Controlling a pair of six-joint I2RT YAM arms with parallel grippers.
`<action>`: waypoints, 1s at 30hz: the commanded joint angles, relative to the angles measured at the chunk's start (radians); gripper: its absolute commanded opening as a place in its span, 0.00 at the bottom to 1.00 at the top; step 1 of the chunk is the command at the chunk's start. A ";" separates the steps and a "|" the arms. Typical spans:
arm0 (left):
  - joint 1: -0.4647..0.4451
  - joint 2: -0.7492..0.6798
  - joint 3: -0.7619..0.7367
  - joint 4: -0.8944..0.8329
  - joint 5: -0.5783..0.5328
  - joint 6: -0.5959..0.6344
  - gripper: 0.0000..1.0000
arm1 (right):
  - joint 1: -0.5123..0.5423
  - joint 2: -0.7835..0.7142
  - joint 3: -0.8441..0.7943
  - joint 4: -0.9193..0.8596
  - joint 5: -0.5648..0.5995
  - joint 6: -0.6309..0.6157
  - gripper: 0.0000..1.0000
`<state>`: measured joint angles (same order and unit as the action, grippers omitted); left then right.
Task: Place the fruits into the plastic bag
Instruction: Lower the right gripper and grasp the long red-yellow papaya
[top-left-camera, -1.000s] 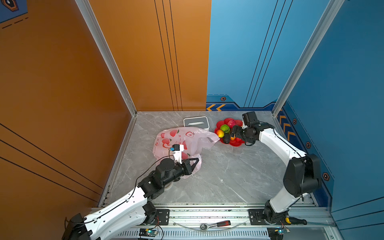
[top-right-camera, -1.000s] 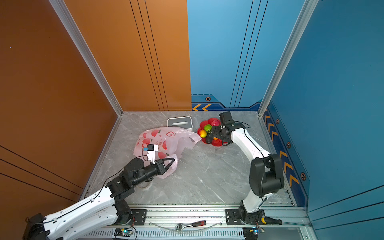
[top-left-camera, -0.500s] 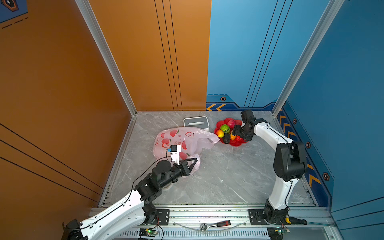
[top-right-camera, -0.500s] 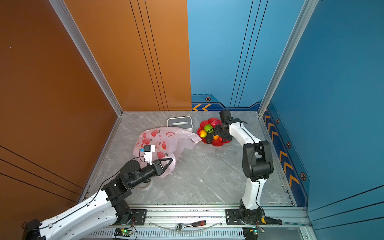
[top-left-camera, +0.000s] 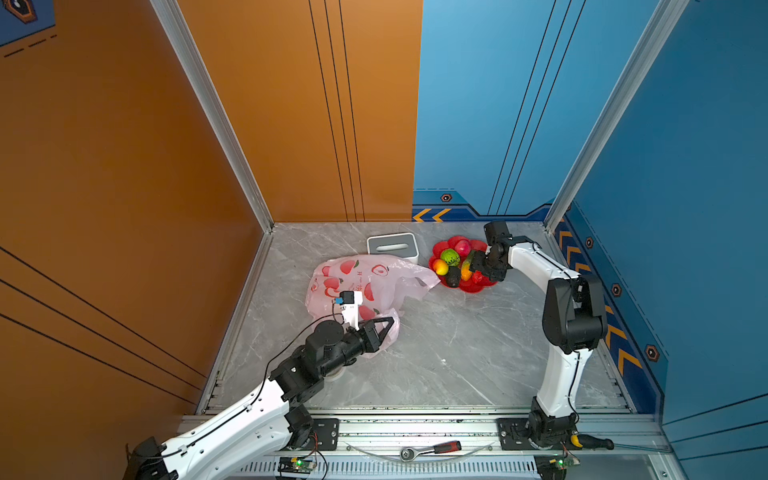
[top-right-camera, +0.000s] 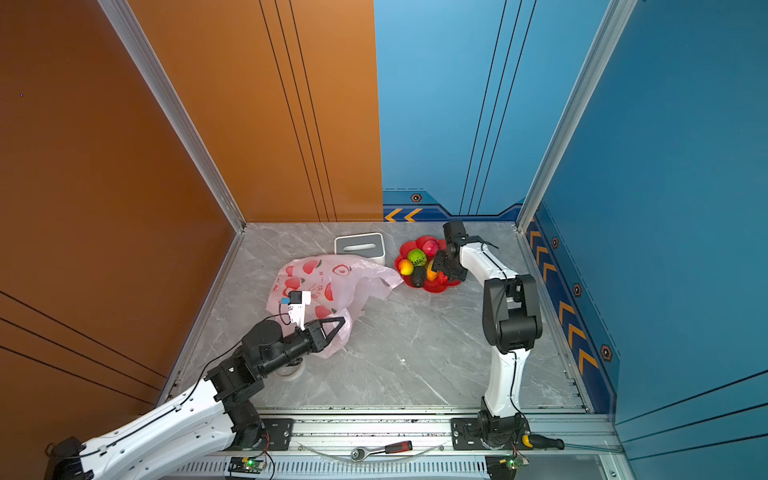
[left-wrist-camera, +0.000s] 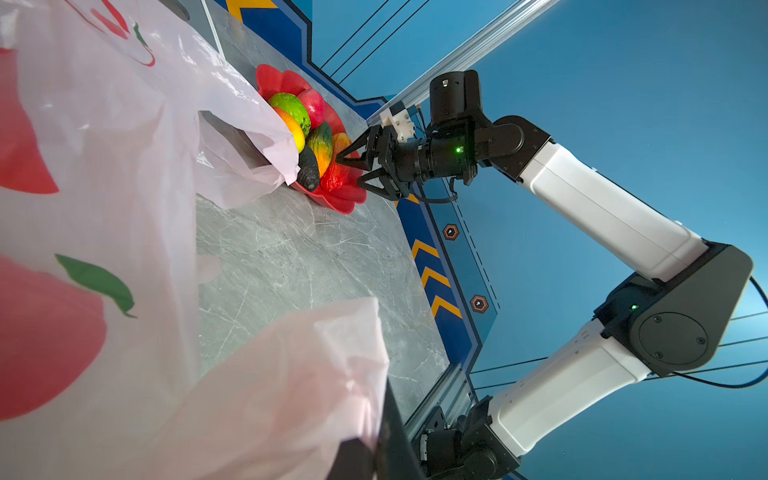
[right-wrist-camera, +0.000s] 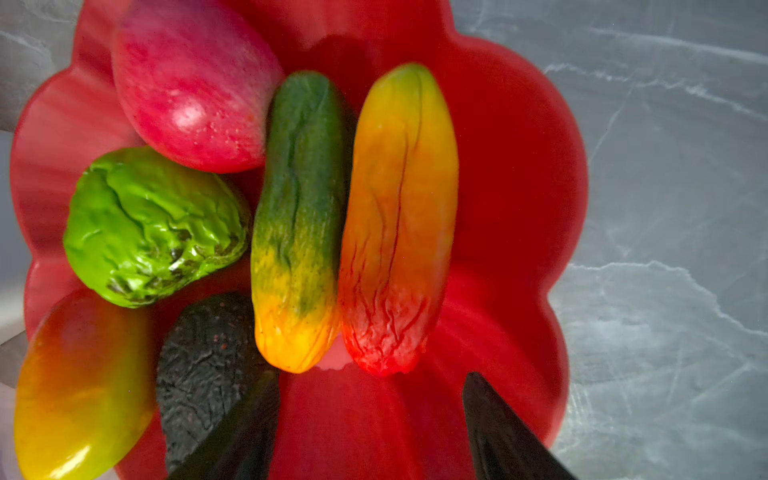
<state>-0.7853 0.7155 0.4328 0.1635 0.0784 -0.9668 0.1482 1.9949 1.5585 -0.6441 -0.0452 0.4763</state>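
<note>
A pick is in hand: in the dish (right-wrist-camera: 519, 166), a mango (right-wrist-camera: 399, 216) among the fruits (top-left-camera: 451, 258) is straddled, ungripped, by the part-open right jaws; closing is called for next. Beside the dish, the bag (top-left-camera: 374, 278) is pinched in the shut left jaws.

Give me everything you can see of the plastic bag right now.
The plastic bag is thin, translucent pale-pink film printed with red apples, green leaves and red writing. It lies crumpled and mostly flat on the grey marble table, left of the red dish in both top views, one loose corner reaching the dish's rim. The left gripper is shut on its bunched near edge. It looks empty.
</note>
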 joint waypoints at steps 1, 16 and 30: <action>0.013 -0.001 -0.008 -0.010 -0.019 -0.006 0.00 | -0.009 0.042 0.031 -0.025 0.031 -0.015 0.67; 0.042 0.013 -0.007 -0.009 0.001 -0.009 0.00 | -0.015 0.136 0.083 -0.038 0.050 -0.021 0.53; 0.054 0.053 -0.004 0.027 0.022 -0.016 0.00 | 0.001 0.085 0.071 -0.038 0.074 -0.044 0.33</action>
<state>-0.7410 0.7635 0.4328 0.1677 0.0814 -0.9775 0.1406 2.1250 1.6241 -0.6548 -0.0132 0.4500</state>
